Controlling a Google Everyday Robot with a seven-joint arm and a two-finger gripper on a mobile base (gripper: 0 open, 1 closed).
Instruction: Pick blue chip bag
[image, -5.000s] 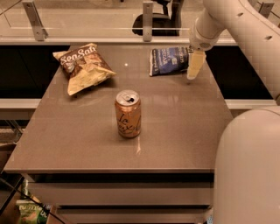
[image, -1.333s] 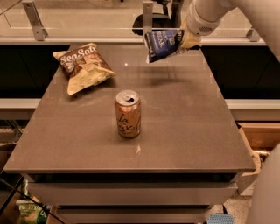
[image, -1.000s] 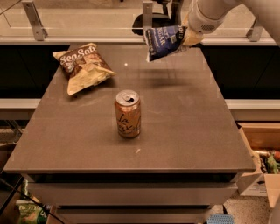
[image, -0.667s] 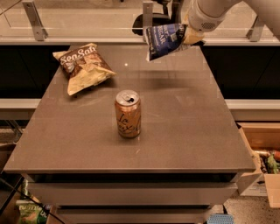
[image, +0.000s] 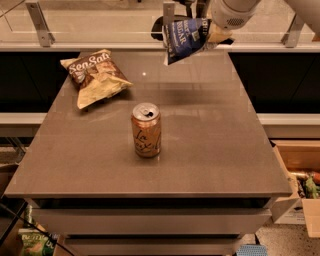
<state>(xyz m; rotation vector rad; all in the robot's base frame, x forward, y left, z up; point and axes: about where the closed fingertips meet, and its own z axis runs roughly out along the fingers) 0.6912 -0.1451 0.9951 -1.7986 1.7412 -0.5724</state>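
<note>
The blue chip bag (image: 184, 39) is a small crinkled dark-blue bag with white lettering. It hangs in the air above the far edge of the table, clear of the surface. My gripper (image: 212, 35) is at the top right of the view, shut on the bag's right end. The white arm reaches in from the top right corner.
A tan-and-brown "Sea Salt" chip bag (image: 93, 75) lies at the far left of the grey table (image: 210, 150). An orange can (image: 146, 130) stands upright near the middle. A cardboard box (image: 300, 180) with items sits on the floor at the right. A rail (image: 100, 46) runs behind the table.
The gripper has lifted the blue chip bag off the table's far right part and raised it. Over the last second it rose slightly more.
</note>
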